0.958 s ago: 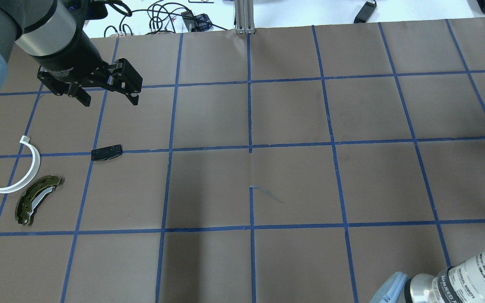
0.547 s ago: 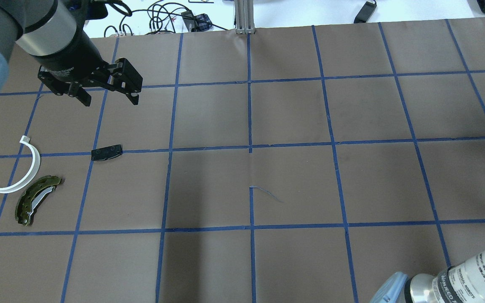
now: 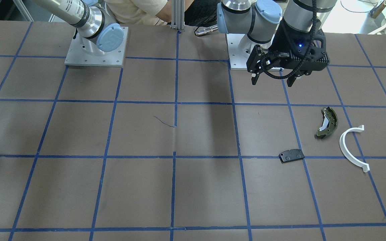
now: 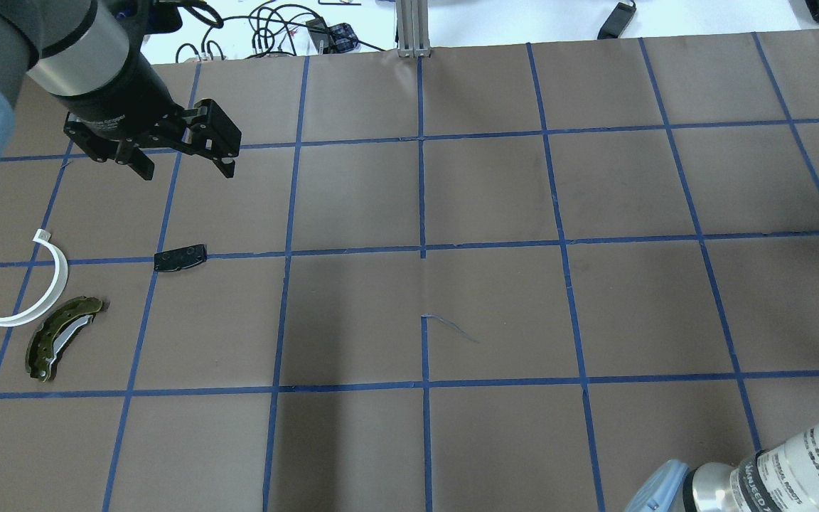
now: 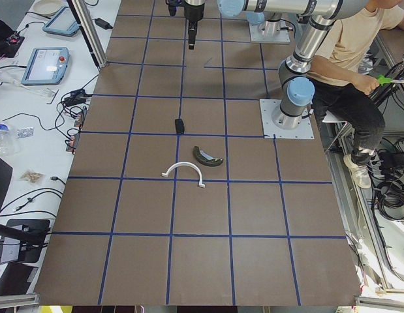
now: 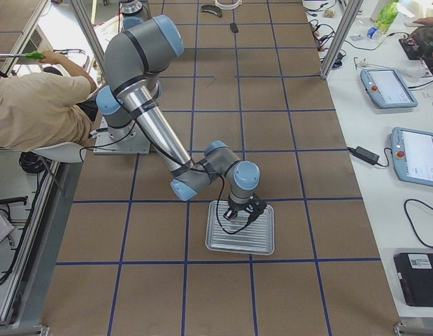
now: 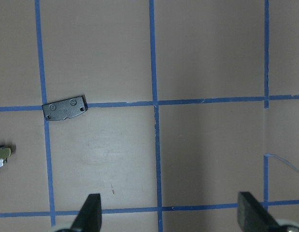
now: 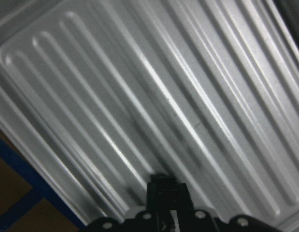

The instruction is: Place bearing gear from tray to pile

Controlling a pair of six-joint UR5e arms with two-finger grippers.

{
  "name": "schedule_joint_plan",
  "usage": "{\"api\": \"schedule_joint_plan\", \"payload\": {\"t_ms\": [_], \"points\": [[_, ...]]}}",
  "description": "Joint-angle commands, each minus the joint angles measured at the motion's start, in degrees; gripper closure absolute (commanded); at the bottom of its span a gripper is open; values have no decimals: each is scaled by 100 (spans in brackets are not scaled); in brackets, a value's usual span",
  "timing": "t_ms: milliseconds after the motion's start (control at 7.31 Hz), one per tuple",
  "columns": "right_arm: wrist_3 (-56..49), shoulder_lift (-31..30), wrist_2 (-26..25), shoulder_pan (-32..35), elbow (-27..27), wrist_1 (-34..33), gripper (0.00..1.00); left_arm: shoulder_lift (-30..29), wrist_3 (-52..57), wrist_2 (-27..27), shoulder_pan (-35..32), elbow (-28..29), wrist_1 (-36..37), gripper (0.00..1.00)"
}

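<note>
On the ribbed metal tray [image 6: 264, 243], at the robot's right end of the table, the bearing gear is not showing clearly. The right wrist view is giving only bare ribs and a dark block at the fingertips, and it cannot be told whether that block is the part.

The right gripper [image 8: 166, 189] is hanging low over the tray with its fingers closing and a gap still left between them. Whether it is touching the tray floor cannot be told.

Judgement: the pick-up is the step in hand. To do it well, the arm should be rising straight up past the tray wall before travelling. The small round part should be sitting squarely between the pads, as it is likely to roll out of a glancing pinch.

The pile [image 3: 328, 123] is lying well apart, at the table's other end. It consists of an olive brake shoe [image 4: 61, 338], a white half-ring [image 3: 342, 144] just beside it, and a black pad [image 4: 180, 257] somewhat apart.

The left gripper [image 4: 188, 173] is hovering above the table near the pad, spread wide, holding and touching nothing.
</note>
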Motion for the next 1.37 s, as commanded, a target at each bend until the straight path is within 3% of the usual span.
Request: {"api": "schedule_joint_plan", "payload": {"t_ms": [0,274,547,958,1231], "points": [[7,-113,-25,26,-52,50,100,21,-7,0,-7,-13,1,0],[155,-402,10,166,-184,505,100,-13,-7,0,-7,29,1,0],[637,-666,-25,1032,-141,507,100,82,2,-9,-7,-40,-8,0],[1182,-1176,28,2578,-132,1041,100,56,2,0,-7,-31,1,0],[1429,-1186,447,3354,-123,1261,100,-31,-7,0,-16,38,1,0]]}}
